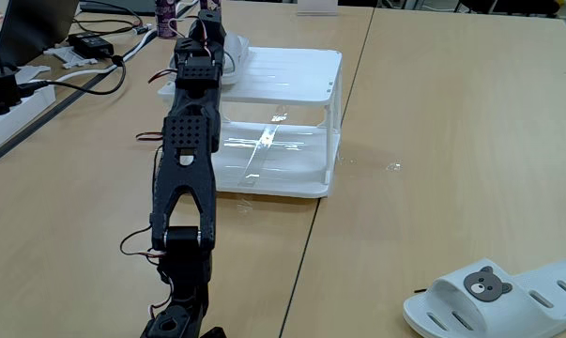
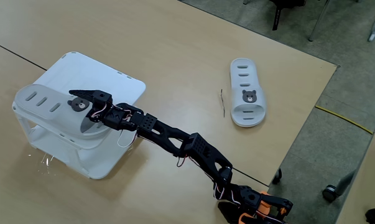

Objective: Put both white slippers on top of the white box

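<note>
**White slipper on the rack, second one on the table**

White foam is seen at two places. One white slipper (image 2: 47,107) lies on the flat top of the white box (image 2: 115,84), near its left edge in a fixed view from above. The black arm (image 2: 175,140) is stretched over the rack, and the claw (image 2: 81,102) is placed at the slipper's strap; it is partly open. The other white slipper (image 2: 247,92) lies apart on the wooden table (image 2: 175,43), bear badge upward.

One white slipper (image 2: 47,106) lies atop the white box (image 2: 122,84); the other slipper (image 2: 246,93) on the table.
</note>
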Available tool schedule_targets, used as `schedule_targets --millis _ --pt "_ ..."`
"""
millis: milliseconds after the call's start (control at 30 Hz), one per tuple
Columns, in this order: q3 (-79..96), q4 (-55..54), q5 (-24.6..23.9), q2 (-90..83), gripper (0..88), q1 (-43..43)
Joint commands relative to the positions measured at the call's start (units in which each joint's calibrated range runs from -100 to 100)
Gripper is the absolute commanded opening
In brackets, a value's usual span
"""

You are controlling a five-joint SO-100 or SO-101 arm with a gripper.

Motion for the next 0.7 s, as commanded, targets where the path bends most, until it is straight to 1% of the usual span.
schedule_targets --millis 0,267,667 --pt "4.60 -0.12 0.42 -10.00 30.5 -0.03" --pt "29.50 1.35 0.42 -29.61 30.5 0.14" --pt "60.80 1.09 0.42 -54.76 30.0 -0.03"
